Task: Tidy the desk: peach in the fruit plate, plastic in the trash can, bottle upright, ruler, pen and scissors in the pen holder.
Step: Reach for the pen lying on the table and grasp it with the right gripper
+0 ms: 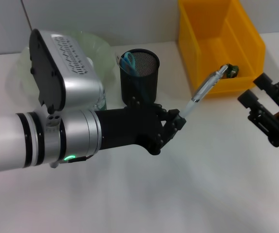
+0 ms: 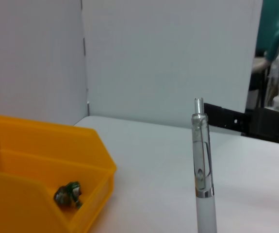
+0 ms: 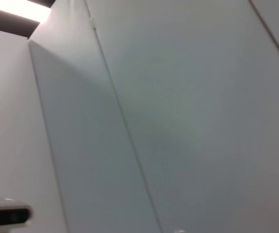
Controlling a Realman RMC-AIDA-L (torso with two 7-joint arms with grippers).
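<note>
White bench [image 1: 217, 184], pale wall panels behind. Left jaws [image 1: 177, 121] closed on the lower end of a clear-and-white click pen with a silver clip [image 1: 206, 88]; the pen slants up and away from the jaws toward the orange plastic bin [image 1: 217, 29], its clip end over the bin's front wall. Left wrist view: pen [image 2: 202, 165] upright in frame, orange bin [image 2: 42, 160] beyond it holding 1 small dark green crumpled scrap [image 2: 69, 194].

Black mesh cylindrical pen holder [image 1: 139, 75] just behind the left jaws, blue-handled scissors [image 1: 128, 60] standing in it. Translucent green fruit plate [image 1: 95, 46] behind the left arm, largely hidden.

Right jaws [image 1: 263, 97] moving, close to the pen's clip end, fingers spread, holding nothing.
</note>
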